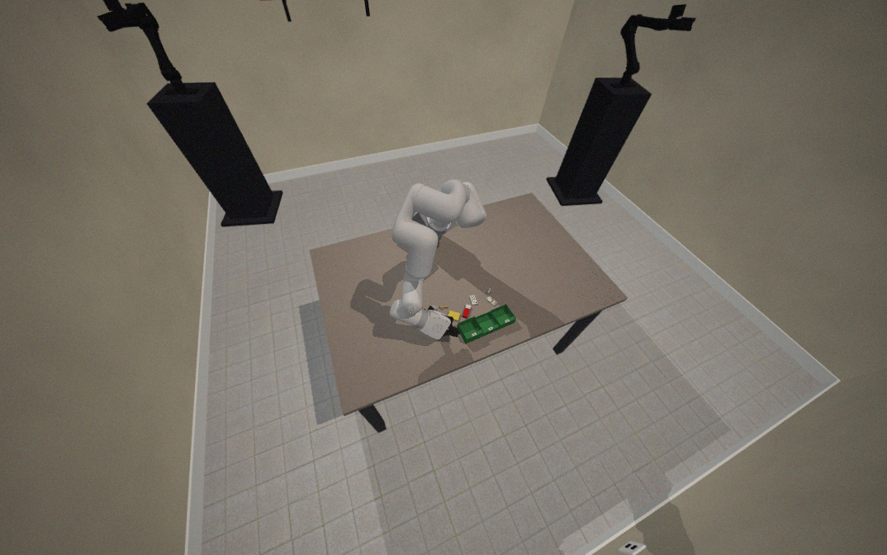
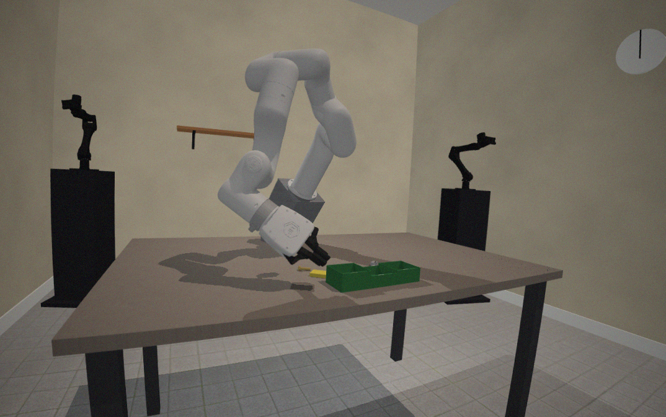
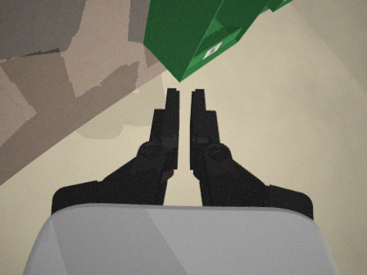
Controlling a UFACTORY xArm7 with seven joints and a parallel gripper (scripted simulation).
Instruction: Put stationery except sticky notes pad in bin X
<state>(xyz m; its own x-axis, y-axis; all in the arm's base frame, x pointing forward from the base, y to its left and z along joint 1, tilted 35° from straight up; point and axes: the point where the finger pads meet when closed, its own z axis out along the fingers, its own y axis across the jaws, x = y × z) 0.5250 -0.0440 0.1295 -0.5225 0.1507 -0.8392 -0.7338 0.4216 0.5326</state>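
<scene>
My gripper (image 3: 185,106) is shut with nothing between the fingers. It hangs tilted just above the table, close to the left end of the green bin (image 1: 486,323), which has three compartments. The bin also shows in the exterior view (image 2: 372,275) and in the wrist view (image 3: 210,9). The gripper (image 2: 319,256) points toward the bin's near corner. A yellow pad (image 1: 454,315) lies next to the gripper. A small red item (image 1: 467,310) and a thin yellow item (image 2: 303,268) lie beside it. Two small white items (image 1: 473,299) (image 1: 490,300) lie behind the bin.
The arm's grey base (image 2: 297,201) stands at the back of the table. Black pillars with small black robot arms on top stand on the floor behind the table. The table's front edge (image 2: 294,322) is not far from the bin.
</scene>
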